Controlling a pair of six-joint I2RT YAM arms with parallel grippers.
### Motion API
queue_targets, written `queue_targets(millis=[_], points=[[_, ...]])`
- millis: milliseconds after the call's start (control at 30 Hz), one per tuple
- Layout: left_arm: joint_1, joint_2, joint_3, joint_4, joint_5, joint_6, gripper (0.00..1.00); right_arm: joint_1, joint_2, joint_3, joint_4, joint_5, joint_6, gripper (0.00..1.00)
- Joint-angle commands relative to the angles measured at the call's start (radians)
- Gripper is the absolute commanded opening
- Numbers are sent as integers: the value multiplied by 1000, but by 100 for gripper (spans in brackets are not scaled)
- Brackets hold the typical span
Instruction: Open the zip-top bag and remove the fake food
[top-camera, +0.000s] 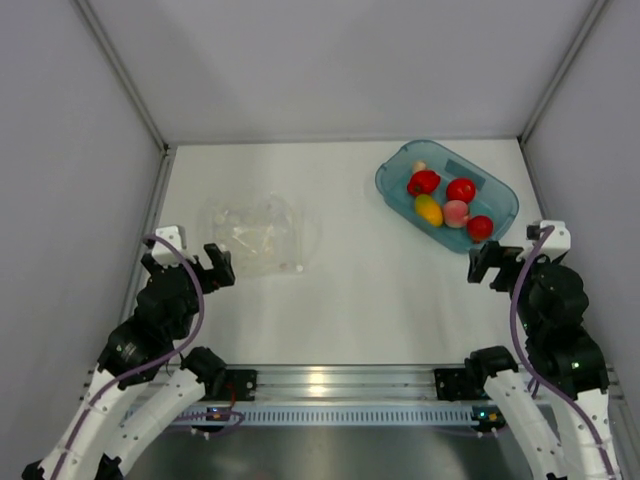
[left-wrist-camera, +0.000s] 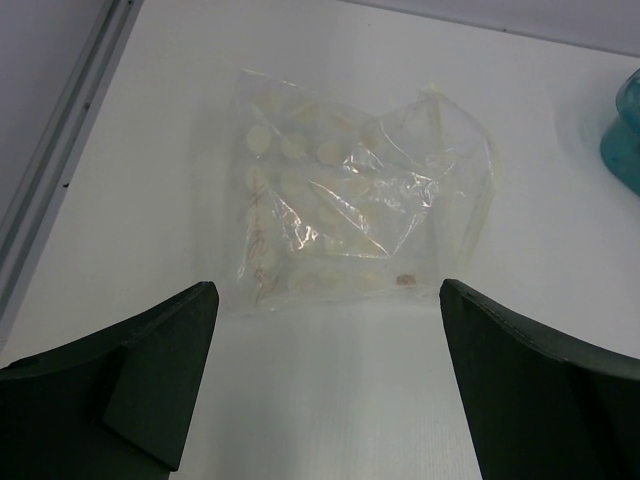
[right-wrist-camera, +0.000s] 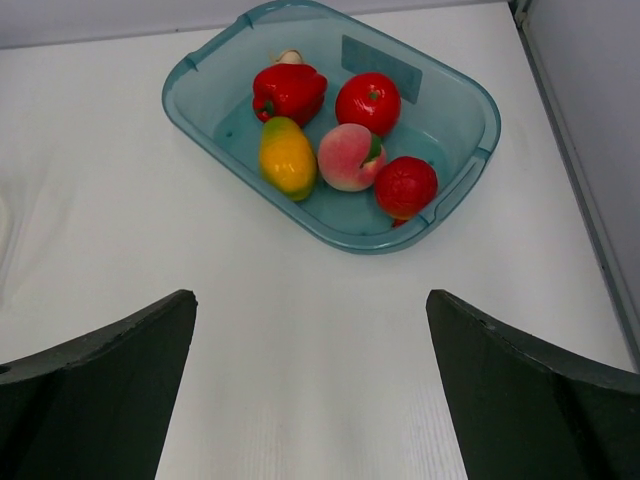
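The clear zip-top bag (top-camera: 258, 236) with white dots lies flat and crumpled on the white table at the left; in the left wrist view the bag (left-wrist-camera: 350, 200) looks empty. The fake food (top-camera: 447, 203) sits in the teal tub (top-camera: 500, 192) at the back right: a red pepper (right-wrist-camera: 290, 92), a red tomato (right-wrist-camera: 367, 102), a yellow piece (right-wrist-camera: 287, 157), a pinkish peach (right-wrist-camera: 350, 157) and another red fruit (right-wrist-camera: 405, 187). My left gripper (left-wrist-camera: 325, 320) is open and empty, just short of the bag. My right gripper (right-wrist-camera: 310, 320) is open and empty, short of the tub.
Grey walls enclose the table on the left, back and right. A metal rail (top-camera: 330, 385) runs along the near edge between the arm bases. Bare white table (top-camera: 370, 280) lies between bag and tub.
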Motion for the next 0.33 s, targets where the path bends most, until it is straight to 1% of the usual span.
queue_targets(millis=[0, 300], points=[[13, -1, -4, 29, -20, -9, 98, 8, 21, 2, 73, 18, 12, 99], [62, -9, -12, 39, 2, -8, 98, 8, 41, -6, 85, 18, 22, 100]])
